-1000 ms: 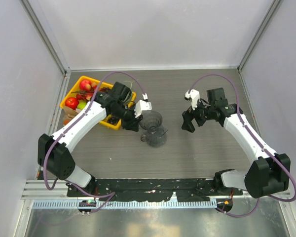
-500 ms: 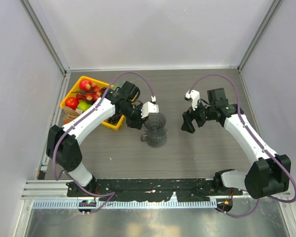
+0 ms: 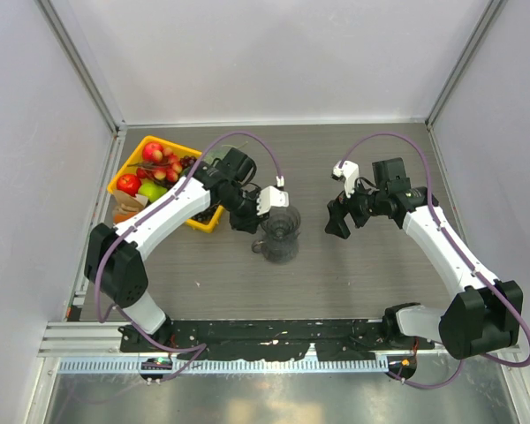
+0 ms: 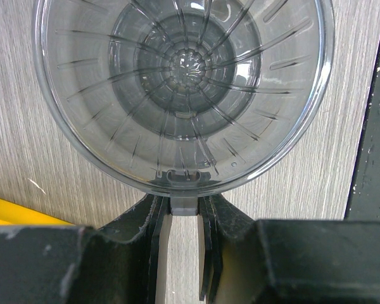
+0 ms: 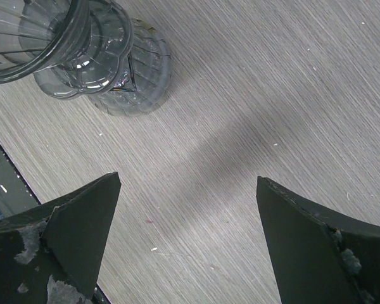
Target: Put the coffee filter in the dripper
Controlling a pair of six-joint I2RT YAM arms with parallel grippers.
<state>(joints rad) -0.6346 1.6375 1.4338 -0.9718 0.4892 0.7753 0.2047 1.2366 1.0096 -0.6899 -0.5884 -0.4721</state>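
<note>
Your left gripper (image 4: 182,215) is pinching the dripper (image 4: 183,95) by its handle (image 4: 182,202), mouth straight up and empty, while your right gripper (image 5: 189,180) hangs spread wide just to its right, so the dripper sits between your hands and the paper filter shows in no view.

Dripper (image 4: 183,82): clear glass with a grey tint is recorded, marked by dark ribs radiating from the centre; concentric rings are seen at its base.
Counter (image 5: 253,101): grey, finely streaked in a brushed wood-grain pattern.
Tray (image 3: 203,223): yellow.
Fruit (image 3: 129,184): red, green and dark purple are noted.
Carton (image 3: 122,213): orange-brown.
Arms (image 3: 159,216): white links are joined by black joints.
Cables (image 3: 247,135): purple.
Jaws: black, flecked with pale scuffs.
Walls (image 3: 274,53): pale lilac-white, edged by grey metal strips.
Rail (image 3: 274,331): black.
</note>
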